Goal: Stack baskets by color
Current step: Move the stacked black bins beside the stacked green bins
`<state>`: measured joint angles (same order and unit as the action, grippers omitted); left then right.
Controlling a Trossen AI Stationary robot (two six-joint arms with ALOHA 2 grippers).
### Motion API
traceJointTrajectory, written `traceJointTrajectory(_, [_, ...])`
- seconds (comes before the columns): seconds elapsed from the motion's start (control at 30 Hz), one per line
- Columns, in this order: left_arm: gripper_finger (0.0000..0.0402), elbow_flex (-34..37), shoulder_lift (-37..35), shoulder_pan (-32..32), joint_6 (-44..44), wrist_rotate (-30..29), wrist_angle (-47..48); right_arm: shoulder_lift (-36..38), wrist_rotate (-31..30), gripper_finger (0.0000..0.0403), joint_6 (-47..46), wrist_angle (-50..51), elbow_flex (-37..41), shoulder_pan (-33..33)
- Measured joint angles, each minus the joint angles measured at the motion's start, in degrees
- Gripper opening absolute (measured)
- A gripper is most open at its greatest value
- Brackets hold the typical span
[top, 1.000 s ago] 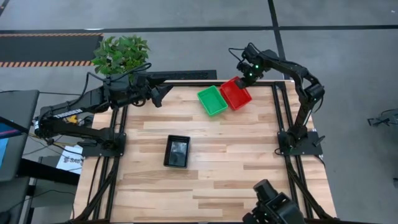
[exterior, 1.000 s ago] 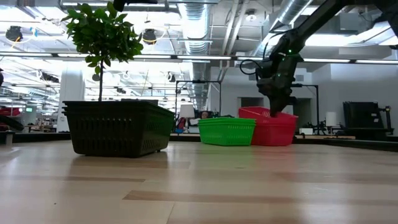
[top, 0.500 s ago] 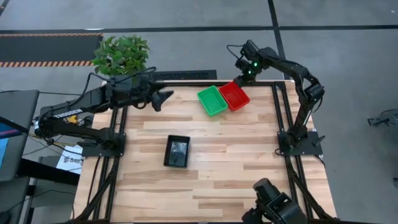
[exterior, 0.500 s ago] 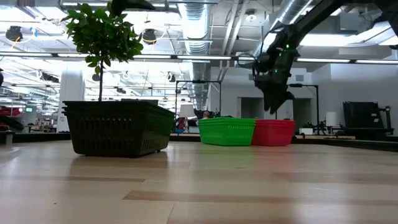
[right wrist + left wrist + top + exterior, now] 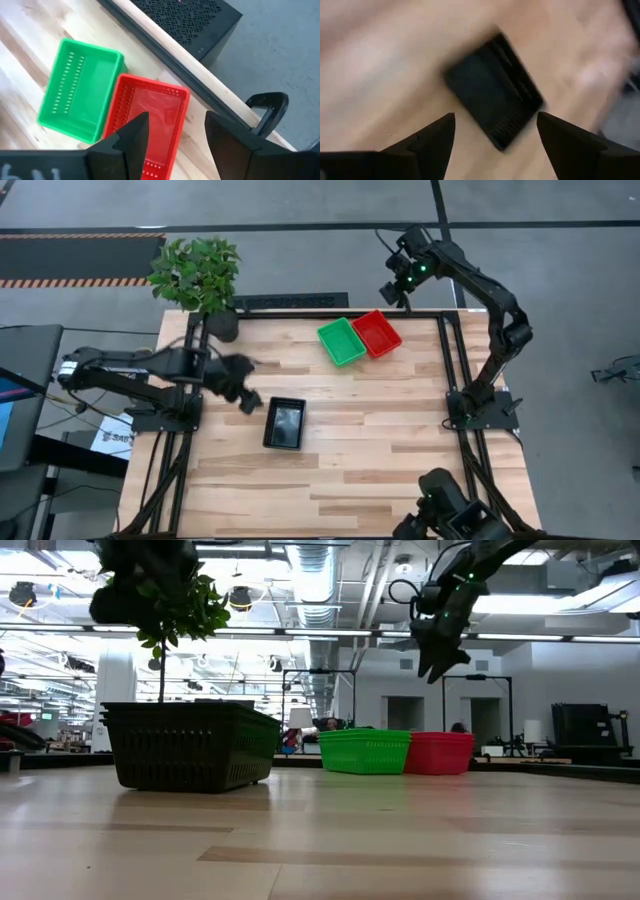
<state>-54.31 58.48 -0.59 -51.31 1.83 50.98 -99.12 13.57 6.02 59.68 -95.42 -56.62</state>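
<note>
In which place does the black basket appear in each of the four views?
High view: black basket, middle of the table, beside the left claw.
Low view: at left, the nearest object.
Left wrist view: centre, beyond the open claw, blurred.
Right wrist view: not in it.
Shared landmark: the wooden tabletop.

My open right pincer hangs clear above the far edge, the red perforated plastic basket touching the green one at its nine o'clock, while the black mesh basket alone blocks the bare wooden table.
</note>
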Motion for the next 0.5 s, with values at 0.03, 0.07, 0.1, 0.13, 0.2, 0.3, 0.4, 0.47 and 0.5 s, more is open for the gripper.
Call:
traceJointTrajectory(0.03, [0.0266,1.56,0.00,1.55,0.16,2.10,-2.80,0.32,-0.01,0.0212,0.00,-0.05,0.00,0.13])
traceJointTrajectory(0.07, [0.0261,3.21,-0.02,2.84,0.83,3.75,-6.33,0.62,-0.01,0.0210,0.02,-0.06,0.00,0.27])
traceJointTrajectory(0.1, [0.0256,4.74,-0.02,3.80,1.38,4.90,-9.18,0.79,0.01,0.0209,0.05,-0.15,0.00,0.30])
traceJointTrajectory(0.13, [0.0249,6.09,0.10,4.35,1.89,5.47,-11.26,0.84,0.05,0.0207,0.24,-0.19,0.00,0.40])
traceJointTrajectory(0.2, [0.0231,7.36,1.32,4.85,2.83,5.58,-15.51,0.82,0.19,0.0205,0.28,-0.08,0.00,0.44])
traceJointTrajectory(0.3, [0.0192,7.18,3.86,4.91,5.26,1.89,-15.91,0.82,0.19,0.0203,0.31,-0.16,0.02,0.42])
traceJointTrajectory(0.4, [0.0127,6.30,8.27,4.59,10.39,-0.83,-15.96,0.82,0.19,0.0201,0.32,-0.12,0.01,0.64])
traceJointTrajectory(0.47, [0.0071,4.97,12.45,4.47,14.51,-0.61,-16.50,0.82,0.21,0.0199,0.37,-0.04,0.02,0.73])
traceJointTrajectory(0.5, [0.0041,4.37,14.58,4.49,16.98,-0.53,-16.43,0.82,0.27,0.0198,0.44,0.02,0.02,0.83])
